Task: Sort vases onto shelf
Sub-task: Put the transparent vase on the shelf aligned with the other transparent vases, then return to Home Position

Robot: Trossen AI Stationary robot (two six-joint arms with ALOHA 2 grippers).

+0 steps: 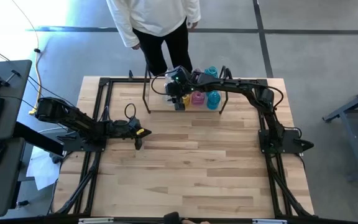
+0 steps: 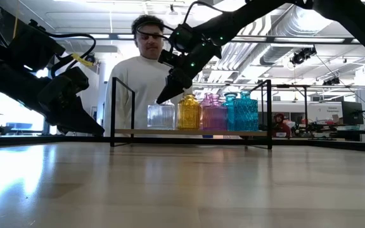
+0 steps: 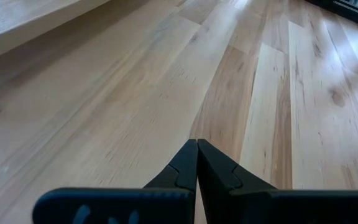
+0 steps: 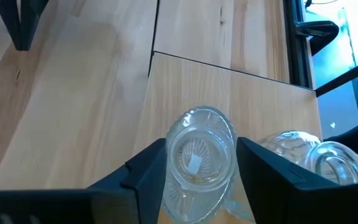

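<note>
The shelf (image 2: pixel 189 132) stands at the table's far middle, its wood board (image 4: pixel 229 93) inside black rods. On it stand in a row a clear vase (image 2: pixel 160 117), an amber one (image 2: pixel 188 113), two pink ones (image 2: pixel 213 114) and two cyan ones (image 2: pixel 239 112). My right gripper (image 4: pixel 199 168) is open and slants down over the clear vase (image 4: pixel 199 158), one finger on each side of its mouth. Another clear-looking vase (image 4: pixel 309 155) stands close beside it. My left gripper (image 3: pixel 197 155) is shut over the bare tabletop at the left (image 1: pixel 138 140). My right gripper's fingers (image 4: pixel 148 174) stand close against both sides of the clear vase's mouth (image 4: pixel 197 134), slanting down from above. I cannot tell whether they touch the glass. The vase stands upright on the shelf board.
A person (image 1: pixel 157 25) stands just beyond the table's far edge, behind the shelf. The shelf's black upright posts (image 2: pixel 270 114) rise at its corners. A black frame (image 1: pixel 278 180) runs along the table's edges. Bare wood tabletop (image 1: pixel 197 168) lies between the shelf and the near edge.
</note>
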